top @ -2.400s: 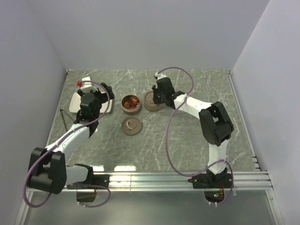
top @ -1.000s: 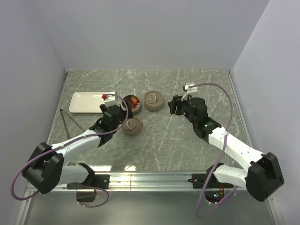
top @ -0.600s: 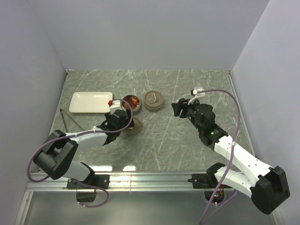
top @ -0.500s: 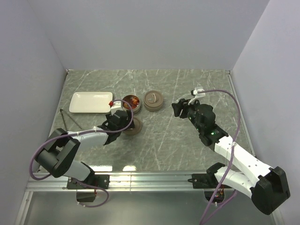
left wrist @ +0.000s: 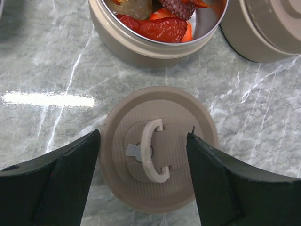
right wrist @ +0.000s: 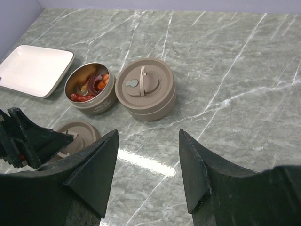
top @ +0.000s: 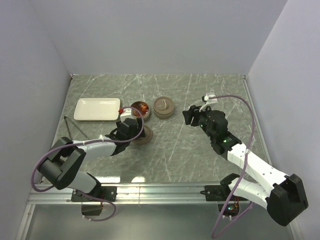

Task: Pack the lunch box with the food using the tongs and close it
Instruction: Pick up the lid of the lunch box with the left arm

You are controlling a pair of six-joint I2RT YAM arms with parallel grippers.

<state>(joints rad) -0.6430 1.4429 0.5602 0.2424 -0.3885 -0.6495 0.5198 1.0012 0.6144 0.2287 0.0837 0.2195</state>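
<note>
Food [left wrist: 155, 28] in the open tin [top: 140, 109], lid off

We see red-brown and orange pieces piled inside (one looks like a suckered tentacle). At the tin's 6 o'clock a loose lid [left wrist: 157, 150] lies flat on the marble table [top: 210, 90], handle up. The left gripper [left wrist: 143, 141] straddles it with its jaws apart; we cannot tell whether they touch the rim. A closed tin [top: 163, 106] stands just beside at 3 o'clock, a white plate [top: 97, 109] at 9. Farther toward 3, the right gripper [right wrist: 148, 141] hovers spread wide, holding nothing.

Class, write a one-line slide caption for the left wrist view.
Open left gripper over a loose lid beside the tin of food.
</note>
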